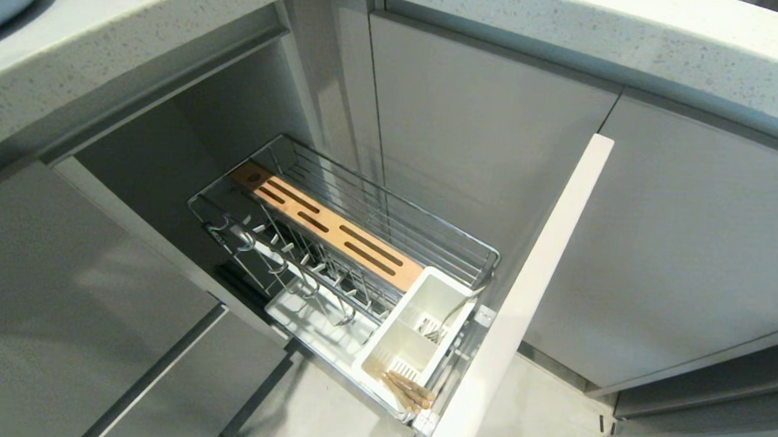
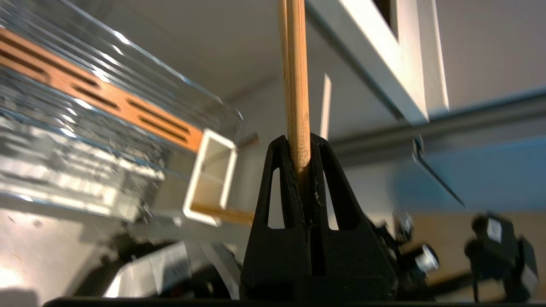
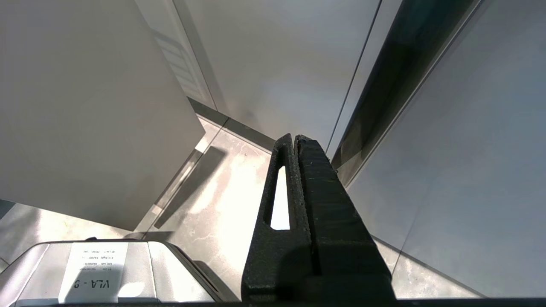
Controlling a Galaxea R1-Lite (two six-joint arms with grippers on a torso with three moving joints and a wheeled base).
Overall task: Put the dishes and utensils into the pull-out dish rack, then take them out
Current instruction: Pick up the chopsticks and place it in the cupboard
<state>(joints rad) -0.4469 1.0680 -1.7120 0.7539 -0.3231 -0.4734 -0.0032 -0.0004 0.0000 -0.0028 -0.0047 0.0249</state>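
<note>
matte black slotted claw fingers point(image 3: 315, 187), white labelled grey base point(image 3: 94, 273)

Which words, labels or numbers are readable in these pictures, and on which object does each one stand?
"VLA - 9": on the white sticker on the grey robot body, shown upside down in the right wrist view.
Smaller lines on that sticker: too small to read.
Head and left wrist views: no readable text.

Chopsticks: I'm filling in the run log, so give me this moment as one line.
left gripper: shut on chopsticks | rack: pulled out | caddy: more chopsticks | right gripper: shut, empty
</note>
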